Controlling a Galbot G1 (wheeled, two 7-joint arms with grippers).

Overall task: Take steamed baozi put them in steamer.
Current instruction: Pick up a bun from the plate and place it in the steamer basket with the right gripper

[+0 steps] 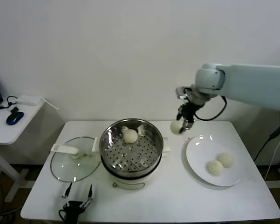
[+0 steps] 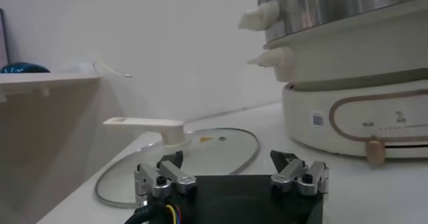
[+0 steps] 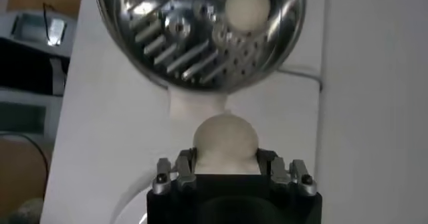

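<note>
At the table's [image 1: 233, 200] near edge the left gripper [image 1: 76, 193] is parked low, its fingers spread with nothing between them. Just beyond it one glass lid [image 1: 74, 161] is laid flat, beside the single steamer [image 1: 130, 147]. Four steamed baozi are counted. Two baozi [image 1: 220, 163] are seen touching on the one white plate [image 1: 198, 161], which sits on the steamer's right. One bun [image 1: 130, 136] is seen inside the steamer, toward its far wall. The fourth bun [image 1: 177, 127] is pinched between the jaws of the right gripper [image 1: 179, 125], raised above the table between plate and steamer.
</note>
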